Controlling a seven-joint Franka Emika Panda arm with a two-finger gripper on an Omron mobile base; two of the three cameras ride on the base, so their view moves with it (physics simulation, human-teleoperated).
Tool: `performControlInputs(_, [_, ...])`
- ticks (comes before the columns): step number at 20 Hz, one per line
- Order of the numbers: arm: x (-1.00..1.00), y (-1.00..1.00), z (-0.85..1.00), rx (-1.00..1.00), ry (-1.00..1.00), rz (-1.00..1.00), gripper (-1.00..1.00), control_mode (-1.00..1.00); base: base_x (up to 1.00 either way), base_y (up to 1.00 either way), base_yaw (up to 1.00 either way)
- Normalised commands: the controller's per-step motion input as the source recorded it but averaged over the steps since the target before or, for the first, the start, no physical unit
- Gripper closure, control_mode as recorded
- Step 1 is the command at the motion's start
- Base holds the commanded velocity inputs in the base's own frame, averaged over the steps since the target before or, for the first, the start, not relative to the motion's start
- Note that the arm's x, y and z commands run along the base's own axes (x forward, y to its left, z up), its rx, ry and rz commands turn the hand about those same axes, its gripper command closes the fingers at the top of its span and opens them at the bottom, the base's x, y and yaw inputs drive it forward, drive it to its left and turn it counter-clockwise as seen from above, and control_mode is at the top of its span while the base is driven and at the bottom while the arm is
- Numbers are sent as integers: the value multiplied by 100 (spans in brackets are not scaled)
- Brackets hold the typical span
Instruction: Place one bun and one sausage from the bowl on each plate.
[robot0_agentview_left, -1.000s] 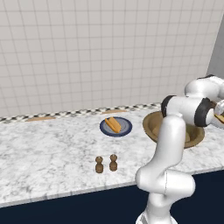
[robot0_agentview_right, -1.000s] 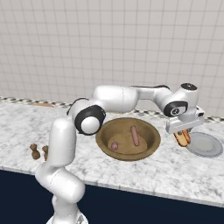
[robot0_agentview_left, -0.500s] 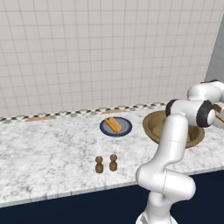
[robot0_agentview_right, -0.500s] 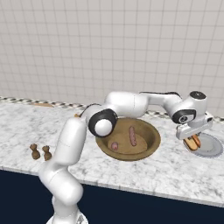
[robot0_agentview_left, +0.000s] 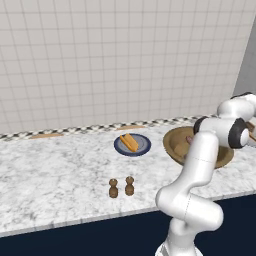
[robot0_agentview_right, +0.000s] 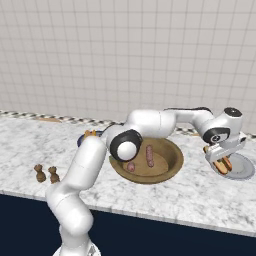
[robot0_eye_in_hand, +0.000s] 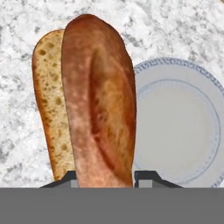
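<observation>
Marble counter (robot0_agentview_left: 55, 175) carries it all. Arm has edged slightly further right and now hangs beside the grey plate (robot0_agentview_right: 245, 170). Gripper (robot0_agentview_right: 222, 161) is clamped on a bun (robot0_eye_in_hand: 98, 100), seen held over the counter beside the plate in the hand view, not yet set down. Judgement: delivery of this plate's bun is close; its sausage is still to fetch.

Count: two plates, the blue plate (robot0_agentview_left: 133, 145) already bearing a bun; one bowl; two sausages (robot0_agentview_right: 149, 155) left in it; two small brown shakers (robot0_agentview_left: 121, 187).
</observation>
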Motion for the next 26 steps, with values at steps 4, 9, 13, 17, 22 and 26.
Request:
performControlInputs(4, [14, -1, -14, 0, 0, 1, 100, -100, 0, 0, 0])
performControlInputs(9, [31, -7, 0, 0, 0, 1, 100, -100, 0, 0, 0])
performControlInputs(13, [18, -33, -1, 0, 0, 0, 100, -100, 0, 0, 0])
performControlInputs(17, [0, -39, -6, 0, 0, 0, 100, -100, 0, 0, 0])
performControlInputs(22, [0, -7, 0, 0, 0, 0, -100, -100, 0, 0, 0])
performControlInputs(26, [0, 11, 2, -2, 0, 0, -100, -100, 0, 0, 0])
